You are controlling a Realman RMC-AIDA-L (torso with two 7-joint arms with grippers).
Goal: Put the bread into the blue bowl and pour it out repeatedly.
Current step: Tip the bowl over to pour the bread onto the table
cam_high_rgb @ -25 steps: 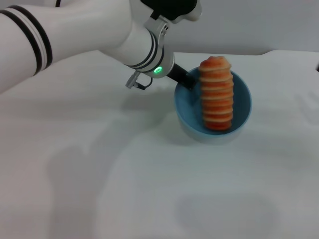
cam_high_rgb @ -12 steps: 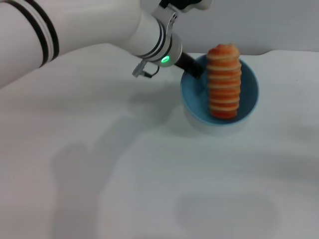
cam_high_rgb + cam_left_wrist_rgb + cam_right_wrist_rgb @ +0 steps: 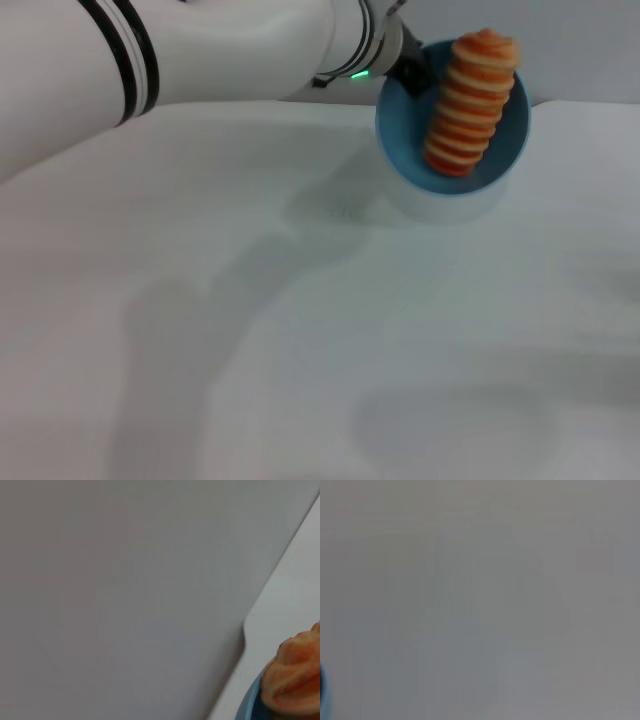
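The blue bowl (image 3: 402,140) is lifted off the white table at the far right in the head view and tilted, its mouth turned toward me. The bread (image 3: 470,105) lies inside it, ridged orange-red striped side showing, one end sticking past the far rim. My left gripper (image 3: 408,72) is shut on the bowl's far-left rim; a dark finger reaches over the edge. In the left wrist view an end of the bread (image 3: 295,675) and a bit of the bowl's rim (image 3: 248,706) show. The right gripper is out of view.
The white table (image 3: 320,330) spreads below and in front of the bowl, with the arm's shadow on it. The table's back edge and a grey wall (image 3: 580,40) lie just behind the bowl. The right wrist view shows plain grey surface and a bit of the bowl at the lower left edge.
My left arm has raised the bowl and carried it back and to the right. The bowl has tilted more toward me. The bread has stayed inside it.
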